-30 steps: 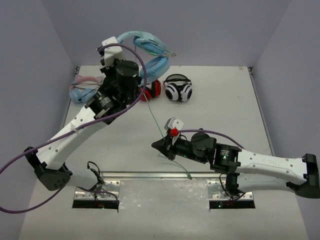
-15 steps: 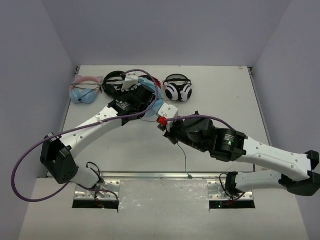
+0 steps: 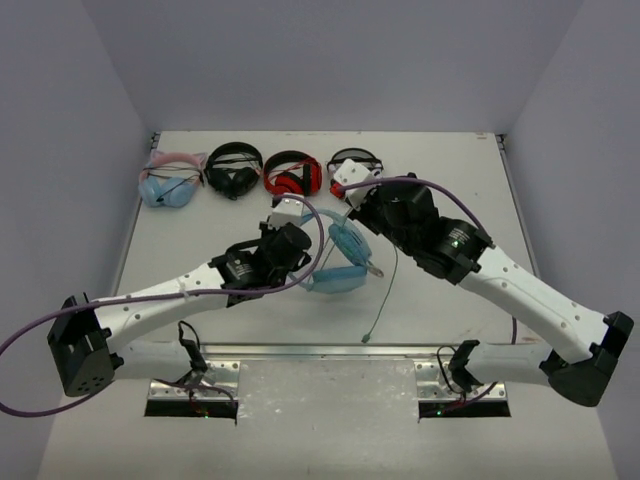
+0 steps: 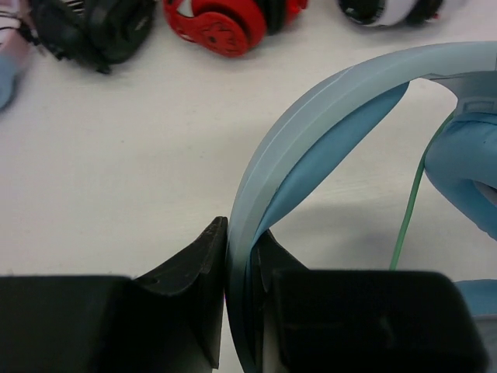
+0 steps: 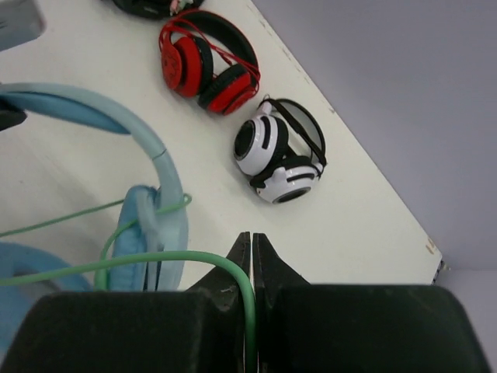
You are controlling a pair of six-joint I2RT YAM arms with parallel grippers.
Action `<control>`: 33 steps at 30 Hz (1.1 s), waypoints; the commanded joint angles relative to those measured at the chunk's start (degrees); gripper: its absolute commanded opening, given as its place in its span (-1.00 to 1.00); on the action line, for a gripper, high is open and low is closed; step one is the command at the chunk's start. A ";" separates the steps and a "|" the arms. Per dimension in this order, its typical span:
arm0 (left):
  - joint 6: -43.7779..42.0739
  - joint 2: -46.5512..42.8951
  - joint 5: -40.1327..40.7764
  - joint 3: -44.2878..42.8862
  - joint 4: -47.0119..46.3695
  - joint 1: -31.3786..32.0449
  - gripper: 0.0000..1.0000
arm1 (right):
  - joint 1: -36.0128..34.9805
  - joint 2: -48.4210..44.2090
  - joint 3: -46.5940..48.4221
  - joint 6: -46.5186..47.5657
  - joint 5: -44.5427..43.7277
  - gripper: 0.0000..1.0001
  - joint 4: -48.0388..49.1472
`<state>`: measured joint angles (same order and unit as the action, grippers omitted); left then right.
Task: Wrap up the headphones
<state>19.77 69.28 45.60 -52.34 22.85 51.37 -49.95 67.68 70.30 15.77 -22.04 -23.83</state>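
pinching headphones (image 3: 345, 250) band (image 4: 311, 101), left fingers (image 4: 194, 268); right fingers (image 5: 237, 268) closed on cable (image 5: 155, 259), cups (image 4: 466, 167) half-hidden.

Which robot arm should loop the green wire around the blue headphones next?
Right. The right gripper is shut on the green cable, close beside the headphones, so it can lead the cable around. The left gripper clamps the headband, so it probably serves best holding them steady.
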 commanded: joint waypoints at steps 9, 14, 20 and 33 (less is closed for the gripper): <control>-1.66 -4.85 -2.97 0.83 -2.55 9.62 -0.99 | 12.23 5.88 2.91 2.35 4.80 -0.97 6.34; -4.30 -9.94 -7.37 0.05 -3.17 12.87 -0.99 | 14.80 6.94 3.44 0.32 10.00 -0.97 5.38; -4.65 -15.13 -7.37 -4.34 -0.09 13.14 -0.99 | 19.80 5.45 0.63 -6.09 16.76 -0.97 6.08; -0.78 -16.45 -3.32 -19.99 0.79 13.05 -0.99 | 20.60 -7.38 -16.05 -20.86 29.24 -0.47 23.29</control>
<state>15.97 55.70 43.83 -67.05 30.35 63.81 -29.78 63.20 56.86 0.82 3.44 -10.92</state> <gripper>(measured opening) 0.143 0.256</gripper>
